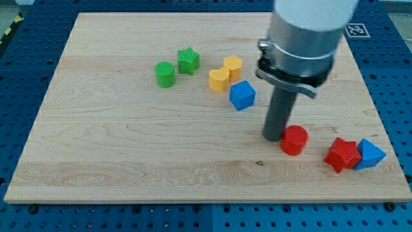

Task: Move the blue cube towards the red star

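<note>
The blue cube (243,95) sits near the middle of the wooden board, just below the two yellow blocks. The red star (342,154) lies near the view's bottom right, touching a blue block (369,154) on its right. My tip (274,137) rests on the board right of and below the blue cube, apart from it, and close to the left side of a red cylinder (294,140).
A yellow heart-like block (219,80) and a yellow hexagonal block stand above the blue cube. A green cylinder (165,74) and a green star (188,61) lie further left. The board's right edge (380,109) is near the red star.
</note>
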You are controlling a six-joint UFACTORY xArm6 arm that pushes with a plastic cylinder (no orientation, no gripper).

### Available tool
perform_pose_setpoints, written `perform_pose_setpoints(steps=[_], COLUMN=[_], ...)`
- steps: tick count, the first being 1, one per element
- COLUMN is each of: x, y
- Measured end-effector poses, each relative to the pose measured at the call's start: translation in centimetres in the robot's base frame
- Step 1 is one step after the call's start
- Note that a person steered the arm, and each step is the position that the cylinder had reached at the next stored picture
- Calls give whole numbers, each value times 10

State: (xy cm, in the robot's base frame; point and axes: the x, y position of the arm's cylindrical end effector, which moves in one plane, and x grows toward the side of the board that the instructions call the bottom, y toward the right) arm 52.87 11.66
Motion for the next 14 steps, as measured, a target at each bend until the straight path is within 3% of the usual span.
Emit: perform_pose_setpoints(steps=[1, 2, 4, 5, 8, 12, 14], x=[8, 2, -55, -85, -87, -101, -97], y=[19, -2, -123, -126, -5, 66, 52])
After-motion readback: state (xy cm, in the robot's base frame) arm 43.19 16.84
